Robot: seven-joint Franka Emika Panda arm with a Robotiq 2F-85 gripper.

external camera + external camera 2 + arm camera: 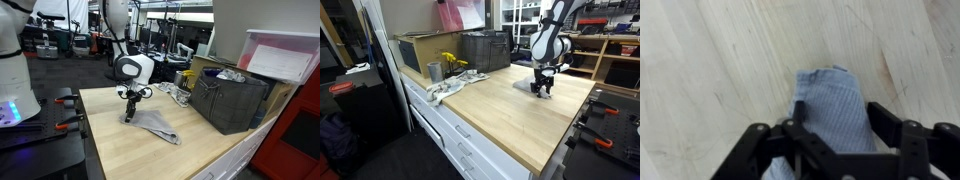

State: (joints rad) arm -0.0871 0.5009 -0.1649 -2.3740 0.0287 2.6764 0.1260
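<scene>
Gripper point(835, 110) fingers spread, we see it standing upright on a blue-grey cloth point(832, 88) that lies on the light wooden tabletop point(120, 150). One end of the fabric sits between the two fingers; whether they pinch it we cannot tell. A dark crate point(232, 100) stands well apart.

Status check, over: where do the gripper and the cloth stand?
Gripper down over grey cloth, jaws astride a fold, grip unconfirmed. Cloth rumpled on wooden tabletop. Nothing crowding it; black crate stands apart.
</scene>
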